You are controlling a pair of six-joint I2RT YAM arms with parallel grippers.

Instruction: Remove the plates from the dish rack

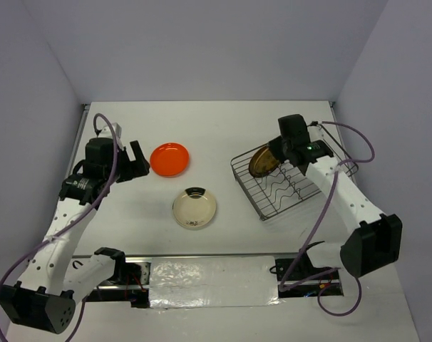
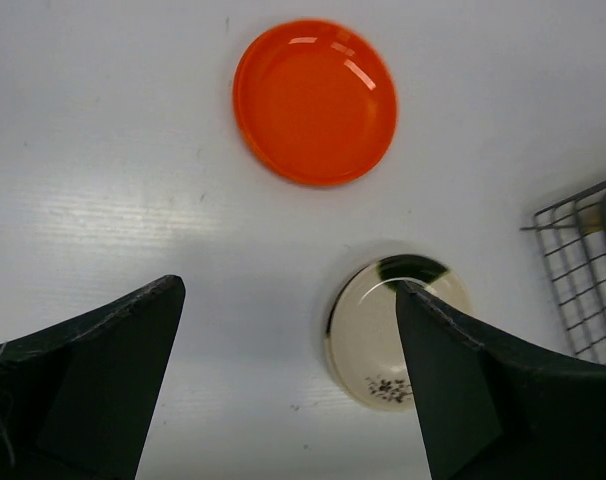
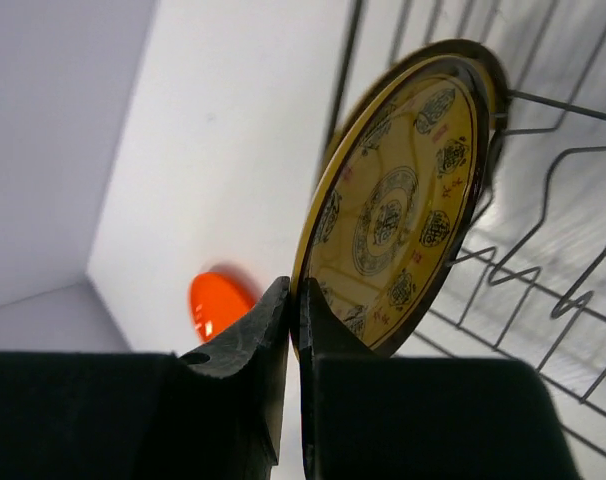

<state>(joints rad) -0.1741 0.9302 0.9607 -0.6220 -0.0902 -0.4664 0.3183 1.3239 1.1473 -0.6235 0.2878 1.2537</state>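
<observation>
A yellow plate with a dark pattern (image 3: 398, 200) stands on edge at the far left end of the silver wire dish rack (image 1: 291, 189). My right gripper (image 3: 295, 290) is shut on its upper rim, one finger on each face. In the top view that gripper (image 1: 276, 151) sits over the patterned plate (image 1: 263, 161). The orange-red plate (image 1: 169, 158) and the cream plate (image 1: 194, 208) lie flat on the table, left of the rack. My left gripper (image 1: 137, 160) hangs open beside the orange-red plate, holding nothing. Its wrist view shows the left gripper (image 2: 288, 290) above bare table, with the cream plate (image 2: 368, 345) partly hidden by the right finger.
The white table is walled at the back and both sides. The rack's left corner (image 2: 583, 270) shows at the right edge of the left wrist view. The orange-red plate (image 3: 215, 300) lies beyond the right fingers. Cables loop round both arms.
</observation>
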